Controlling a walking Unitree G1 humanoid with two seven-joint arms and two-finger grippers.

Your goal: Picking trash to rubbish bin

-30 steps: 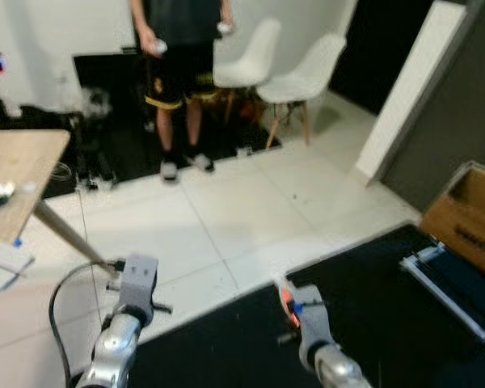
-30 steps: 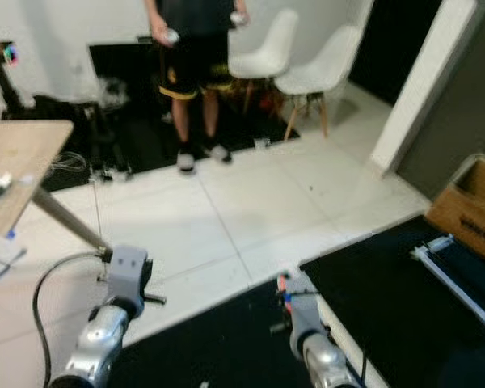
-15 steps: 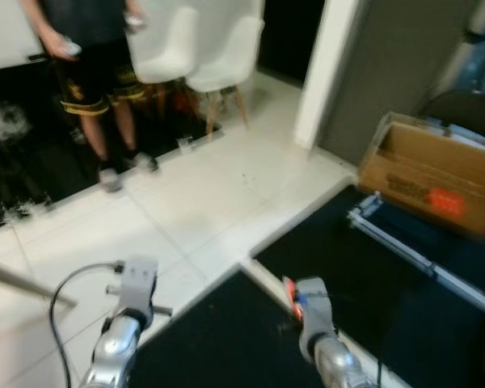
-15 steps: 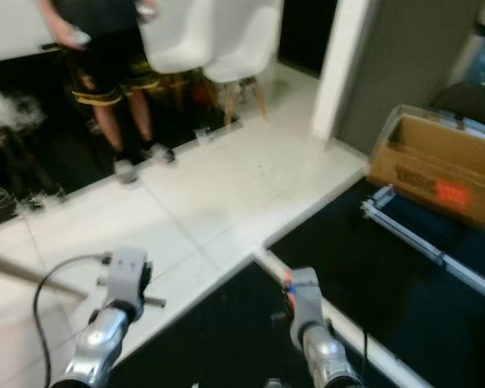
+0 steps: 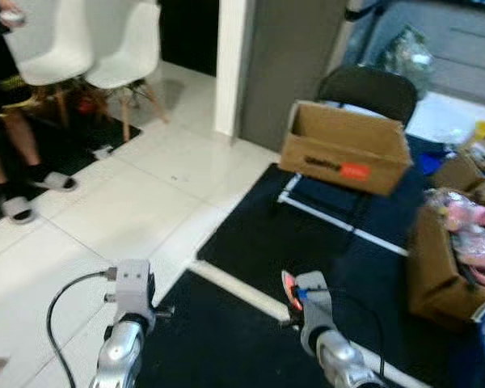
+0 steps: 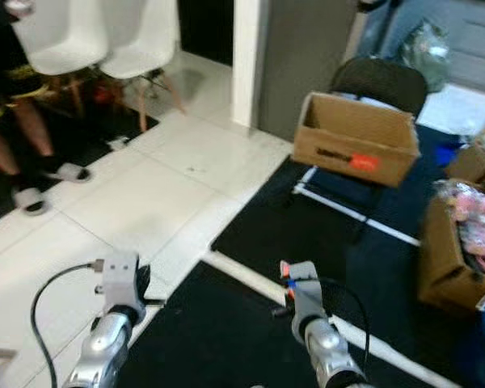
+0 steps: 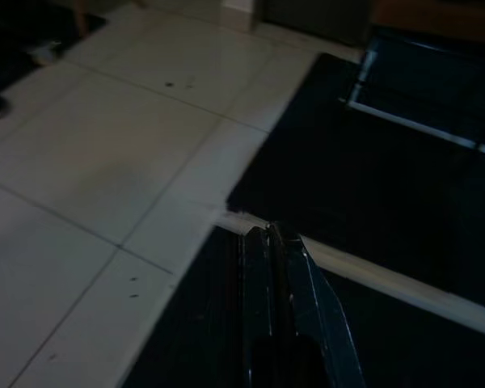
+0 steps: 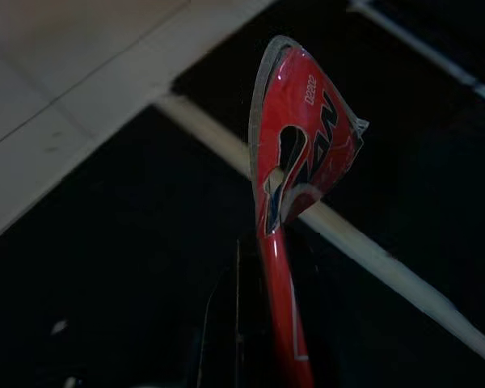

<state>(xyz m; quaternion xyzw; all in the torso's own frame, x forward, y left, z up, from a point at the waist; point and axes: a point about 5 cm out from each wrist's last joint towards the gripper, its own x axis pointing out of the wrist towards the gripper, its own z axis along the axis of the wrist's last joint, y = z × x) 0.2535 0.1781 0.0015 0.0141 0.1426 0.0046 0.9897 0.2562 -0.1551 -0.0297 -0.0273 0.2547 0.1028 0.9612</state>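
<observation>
Beyond both arms, seen from the head camera's left eye, an open cardboard box [image 5: 345,149] is sitting on a dark chair [image 5: 369,87] at the far edge of a black mat [image 5: 307,242]. Nearer than that box, the right gripper [image 5: 288,289] is reaching out over the mat, and a flash of red wrapper [image 5: 289,291] is showing at its tip. The left gripper [image 5: 132,279] is hanging near the left end of the mat's white strip [image 5: 234,289], beside pale floor tiles [image 5: 105,218]. Far to the left of the box, two white chairs [image 5: 89,44] are standing, with a person's legs [image 5: 4,174] beside them. To the right of the box, a second carton of pink items [image 5: 461,242] is standing.

Looking along the left wrist, the left gripper's fingers [image 7: 267,275] are lying pressed together with nothing between them, pointing at the white strip, which is running off to the right.

Looking along the right wrist, the right gripper's jaws are pinching the lower end of the crumpled red wrapper [image 8: 295,170], which is standing up above the strip and the mat.
</observation>
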